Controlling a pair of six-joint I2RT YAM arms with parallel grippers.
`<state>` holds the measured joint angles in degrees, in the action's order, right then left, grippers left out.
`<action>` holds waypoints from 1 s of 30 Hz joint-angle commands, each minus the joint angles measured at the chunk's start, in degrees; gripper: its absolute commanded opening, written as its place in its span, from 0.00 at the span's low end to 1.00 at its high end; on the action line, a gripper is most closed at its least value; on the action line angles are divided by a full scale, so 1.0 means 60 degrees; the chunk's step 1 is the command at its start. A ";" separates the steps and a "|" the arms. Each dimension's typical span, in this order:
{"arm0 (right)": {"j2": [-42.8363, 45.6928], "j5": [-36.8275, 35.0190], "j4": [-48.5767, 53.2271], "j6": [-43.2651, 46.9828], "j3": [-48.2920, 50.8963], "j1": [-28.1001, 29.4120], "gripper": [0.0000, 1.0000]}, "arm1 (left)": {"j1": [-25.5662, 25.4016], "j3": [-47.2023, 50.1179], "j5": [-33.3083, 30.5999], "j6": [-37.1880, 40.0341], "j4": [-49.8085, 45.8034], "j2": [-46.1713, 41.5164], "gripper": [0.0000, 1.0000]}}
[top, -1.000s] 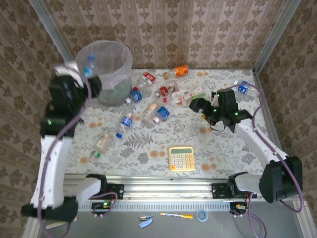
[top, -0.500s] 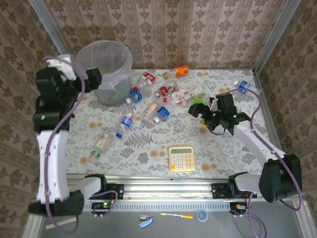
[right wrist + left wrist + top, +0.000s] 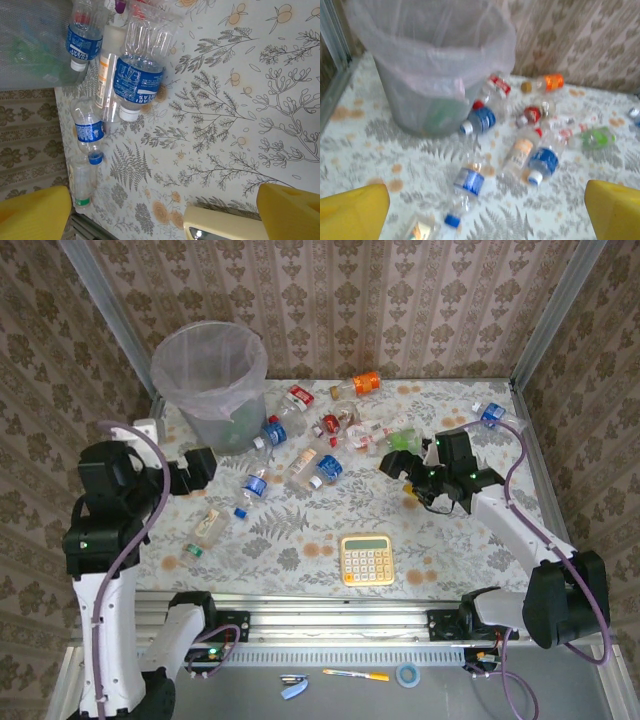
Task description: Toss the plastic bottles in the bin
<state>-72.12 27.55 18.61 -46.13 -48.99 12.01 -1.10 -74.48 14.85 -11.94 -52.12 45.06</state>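
Yellow fingers (image 3: 355, 212) of the left tool (image 3: 198, 467) stand wide apart and empty; it has drawn back from the bin (image 3: 215, 415), far left, so one bottle probably went in. The right tool (image 3: 395, 462), also apart, hangs beside the plastic bottles (image 3: 318, 468) scattered on the tabletop (image 3: 300, 535). Bin contents are blurred

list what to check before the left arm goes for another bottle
1. Left gripper open, empty: ok.
2. Right gripper open, empty: ok.
3. Bin upright, mouth unblocked: ok.
4. Blue-label bottle nearest the left gripper lies apart from others: ok.
5. Plastic bottles all binned: not ok, many lie on the table.
6. Calculator apart from the bottles: ok.
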 commanded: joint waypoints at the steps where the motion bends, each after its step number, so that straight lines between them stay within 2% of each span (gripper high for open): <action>1: 0.0098 0.0306 -0.0279 0.0245 0.0193 0.0113 0.99 | -0.0119 0.0468 0.0531 -0.0141 -0.0908 -0.0290 1.00; 11: 0.0742 0.0342 -0.0161 0.0770 0.0342 0.0275 1.00 | -0.1314 0.1809 -0.0523 -0.0454 -0.0972 -0.0285 0.99; 20: 0.0930 0.0366 -0.0085 0.0770 0.0526 0.0278 1.00 | -0.2898 0.2720 -0.1699 -0.0487 -0.0401 0.0969 0.97; 30: 0.1131 0.0310 0.0023 0.0833 0.0759 0.0288 1.00 | -0.3095 0.3038 -0.1830 0.0063 0.0357 0.3206 0.95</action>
<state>-67.18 28.80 18.06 -42.13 -45.34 13.41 -19.53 -57.10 5.10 -13.26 -51.92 62.63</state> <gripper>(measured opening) 0.999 0.946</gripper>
